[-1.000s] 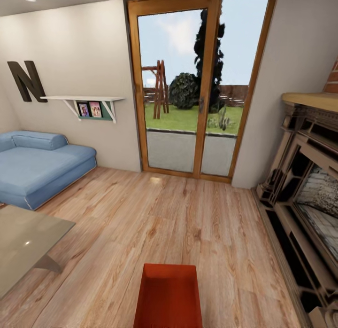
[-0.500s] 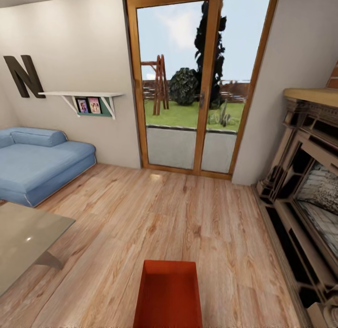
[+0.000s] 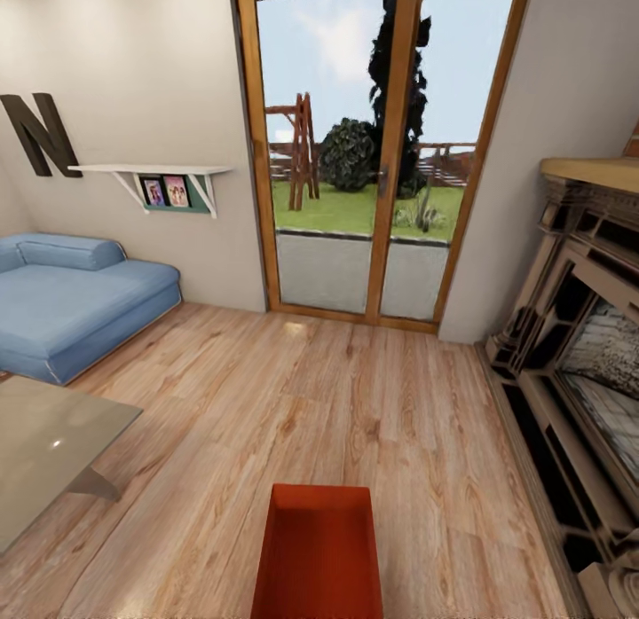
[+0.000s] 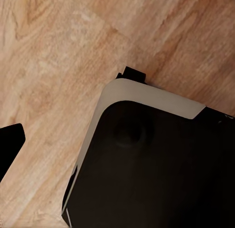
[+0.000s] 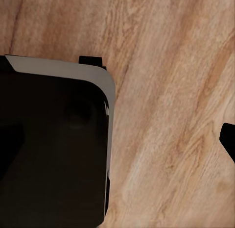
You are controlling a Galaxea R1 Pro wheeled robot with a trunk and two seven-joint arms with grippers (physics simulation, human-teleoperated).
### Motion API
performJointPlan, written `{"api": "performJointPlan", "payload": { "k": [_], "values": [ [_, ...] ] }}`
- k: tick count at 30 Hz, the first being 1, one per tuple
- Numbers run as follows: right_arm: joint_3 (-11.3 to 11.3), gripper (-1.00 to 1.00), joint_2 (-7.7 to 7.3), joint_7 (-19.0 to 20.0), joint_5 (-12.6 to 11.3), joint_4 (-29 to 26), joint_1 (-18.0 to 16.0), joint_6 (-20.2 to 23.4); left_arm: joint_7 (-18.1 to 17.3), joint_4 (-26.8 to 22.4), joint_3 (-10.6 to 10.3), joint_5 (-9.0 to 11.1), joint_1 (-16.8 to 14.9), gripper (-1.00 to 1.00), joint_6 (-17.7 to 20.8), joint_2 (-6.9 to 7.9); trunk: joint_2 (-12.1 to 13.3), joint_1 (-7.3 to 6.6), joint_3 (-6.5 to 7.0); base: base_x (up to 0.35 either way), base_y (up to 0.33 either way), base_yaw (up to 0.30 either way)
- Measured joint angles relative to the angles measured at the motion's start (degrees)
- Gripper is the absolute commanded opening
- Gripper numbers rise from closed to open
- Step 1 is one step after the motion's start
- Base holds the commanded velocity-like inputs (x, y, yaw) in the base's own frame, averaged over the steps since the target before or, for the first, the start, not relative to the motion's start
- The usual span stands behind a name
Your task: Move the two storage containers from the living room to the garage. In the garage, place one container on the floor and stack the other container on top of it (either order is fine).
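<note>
Orange-red storage container [image 3: 319,552] sits low and central in the head view, open top up, over the light wood plank floor [image 3: 293,406] of the living room. Ahead stand the wood-framed glass doors [image 3: 359,149]; a blue sofa [image 3: 75,304] lies at left, a glass table [image 3: 49,450] nearer, and the fireplace [image 3: 577,362] at right. Both wrist views show the robot's dark base [image 4: 156,164] above the planks; whether either gripper's jaws are parted or closed cannot be told

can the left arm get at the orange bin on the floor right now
Probably yes: the storage container sits on bare wood floor just ahead of the robot, with nothing around it. The left wrist view shows floor and the robot's dark base, no bin yet.
</note>
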Motion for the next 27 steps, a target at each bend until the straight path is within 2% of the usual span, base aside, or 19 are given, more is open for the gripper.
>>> {"api": "performJointPlan", "payload": {
  "k": [27],
  "values": [
    [0.0,1.00,0.04,0.0,0.0,0.0,0.0,-0.1,0.0,0.0,0.0,0.0,0.0,1.00,0.0,0.00,0.0,0.00,-2.46,0.000,0.000,0.000]
  ]
}}
